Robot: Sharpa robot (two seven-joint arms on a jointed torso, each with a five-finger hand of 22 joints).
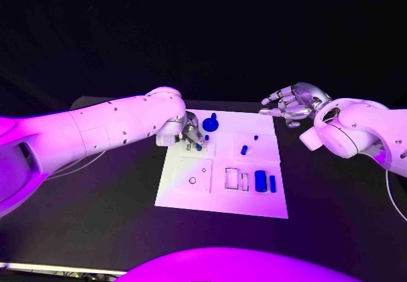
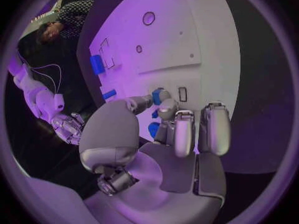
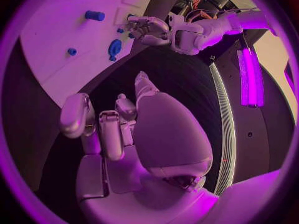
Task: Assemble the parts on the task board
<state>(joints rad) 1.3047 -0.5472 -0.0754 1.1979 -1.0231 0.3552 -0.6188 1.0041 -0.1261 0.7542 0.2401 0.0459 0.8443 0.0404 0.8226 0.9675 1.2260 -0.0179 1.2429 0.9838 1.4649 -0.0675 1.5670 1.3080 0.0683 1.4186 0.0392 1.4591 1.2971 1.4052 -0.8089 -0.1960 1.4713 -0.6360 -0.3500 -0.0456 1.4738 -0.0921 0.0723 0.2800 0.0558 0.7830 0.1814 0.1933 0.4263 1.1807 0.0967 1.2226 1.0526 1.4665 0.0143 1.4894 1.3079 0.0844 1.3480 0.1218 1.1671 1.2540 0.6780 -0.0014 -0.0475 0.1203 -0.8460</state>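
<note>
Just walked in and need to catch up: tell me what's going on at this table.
The robot is assembling small blue parts on the white task board. Its left hand is down on the board's far left area, fingertips pinching a small blue part. The right hand hovers off the board's far right corner, fingers apart, holding nothing. Other blue parts lie loose: a round one beside the left hand and a block near the right edge.

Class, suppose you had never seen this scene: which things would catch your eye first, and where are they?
The white board in the middle of the black table, dotted with small blue parts. The left hand is down on the board's far left corner, its fingertips at a blue part. The right hand hangs beyond the far right corner, fingers apart, holding nothing.
</note>
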